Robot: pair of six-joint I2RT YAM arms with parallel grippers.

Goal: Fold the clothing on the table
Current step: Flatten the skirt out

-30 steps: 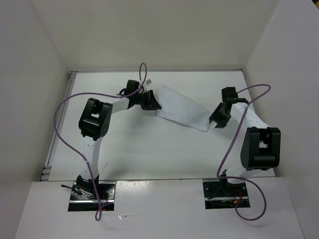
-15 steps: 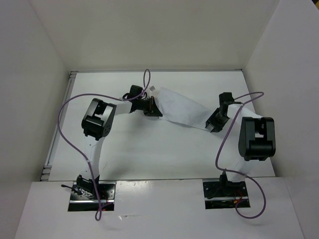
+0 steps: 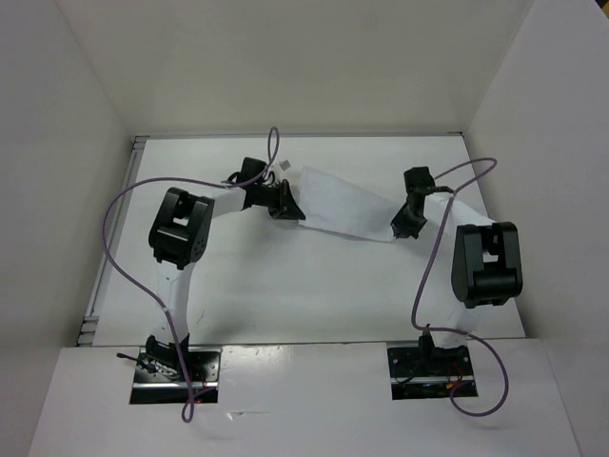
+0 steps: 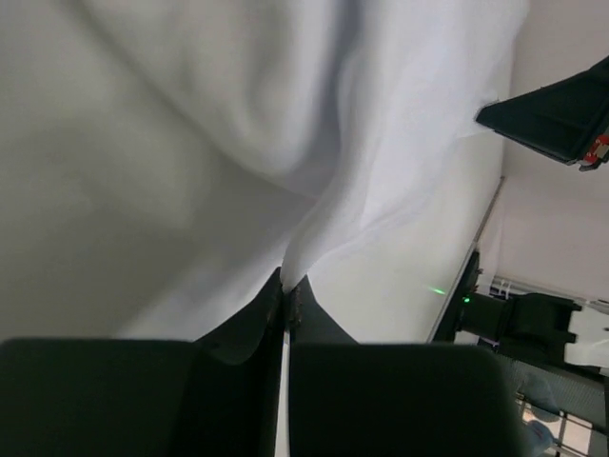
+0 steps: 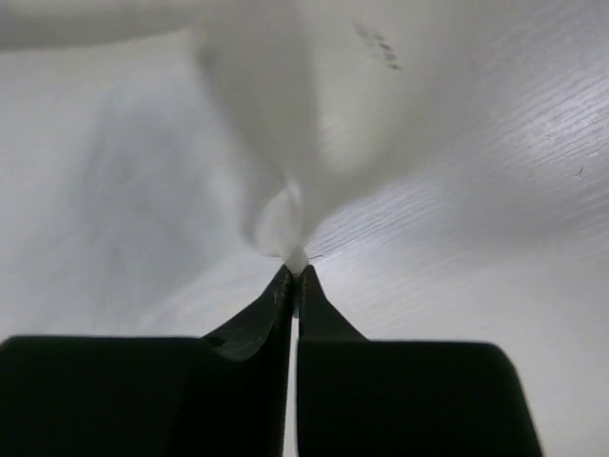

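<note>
item: white clothing (image 3: 347,205), one thin piece, stretched as a band across the far middle of the desk (image 3: 285,286), running from far left to nearer right between the two arms. left gripper (image 3: 293,208): jaws pressed together on the left end of the clothing, fabric pinched at the tips and spreading in soft folds beyond them. right gripper (image 3: 402,228): jaws likewise clamped on the right corner, a small tuft bunched at the tips; purple cables (image 3: 119,205) loop from both arms.
</note>
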